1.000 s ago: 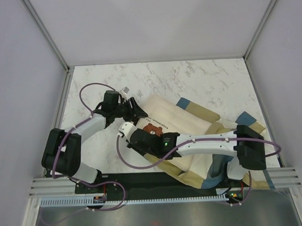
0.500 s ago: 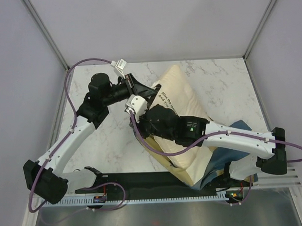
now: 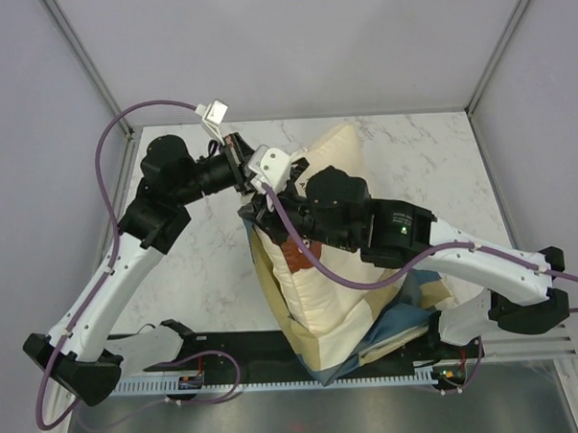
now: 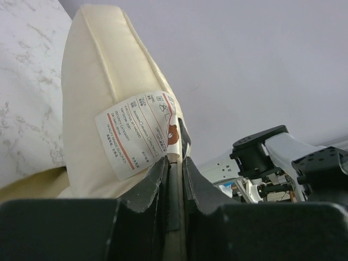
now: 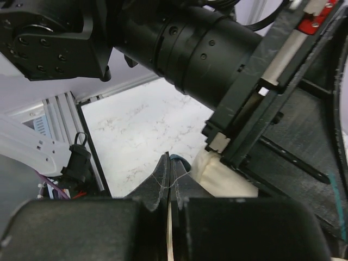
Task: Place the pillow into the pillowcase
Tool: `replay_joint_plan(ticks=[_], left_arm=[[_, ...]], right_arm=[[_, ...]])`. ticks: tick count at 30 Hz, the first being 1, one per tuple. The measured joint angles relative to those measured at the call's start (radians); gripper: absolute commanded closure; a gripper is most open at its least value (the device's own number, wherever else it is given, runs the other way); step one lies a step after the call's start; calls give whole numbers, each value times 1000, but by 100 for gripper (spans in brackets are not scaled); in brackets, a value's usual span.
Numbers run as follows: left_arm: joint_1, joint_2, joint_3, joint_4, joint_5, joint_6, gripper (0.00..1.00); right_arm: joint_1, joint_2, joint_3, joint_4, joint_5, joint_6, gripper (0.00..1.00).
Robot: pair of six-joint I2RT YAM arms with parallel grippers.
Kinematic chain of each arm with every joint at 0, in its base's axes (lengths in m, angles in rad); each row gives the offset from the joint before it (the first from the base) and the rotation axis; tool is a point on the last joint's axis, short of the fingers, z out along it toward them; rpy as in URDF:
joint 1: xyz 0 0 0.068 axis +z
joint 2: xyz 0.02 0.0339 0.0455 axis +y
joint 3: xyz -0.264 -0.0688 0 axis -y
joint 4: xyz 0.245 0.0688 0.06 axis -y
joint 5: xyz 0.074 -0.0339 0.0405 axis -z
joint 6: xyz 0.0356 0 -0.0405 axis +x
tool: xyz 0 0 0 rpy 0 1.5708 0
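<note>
The cream pillow (image 3: 332, 153) hangs upright above the table, its bear face (image 3: 293, 259) partly showing. The checked blue-tan pillowcase (image 3: 371, 336) wraps its lower part and left edge and trails down to the near table edge. My left gripper (image 3: 241, 169) is shut on the pillow's top corner seam. In the left wrist view, the left gripper (image 4: 175, 160) clamps that seam beside the white care label (image 4: 140, 131) on the pillow (image 4: 103, 76). My right gripper (image 3: 256, 214) sits just below it. In its wrist view, the right gripper (image 5: 169, 161) is shut on a thin cloth edge of the pillowcase (image 5: 182, 159).
The marble table (image 3: 194, 249) lies under both raised arms, with grey walls on three sides. A black base strip (image 3: 237, 348) and metal rail run along the near edge. In the right wrist view the left arm's black wrist (image 5: 201, 51) is very close.
Both grippers have risen, lifting the pillow from lying tilted to hanging upright. The pillowcase now hangs lower around it, and the left arm is stretched out further.
</note>
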Motion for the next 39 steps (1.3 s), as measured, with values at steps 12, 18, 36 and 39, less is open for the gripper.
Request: replay_joint_plan(ticks=[12, 18, 36, 39], left_arm=[[-37, -135, -4, -49, -42, 48, 71], [-37, -208, -220, -58, -79, 92, 78], [-38, -355, -417, -119, -150, 146, 98], [-39, -359, -418, -118, -150, 160, 98]], right_arm=[[13, -145, -171, 158, -35, 50, 100], [23, -216, -465, 321, -45, 137, 99], [25, -591, -723, 282, 312, 366, 2], [-20, -577, -718, 205, 374, 432, 2]])
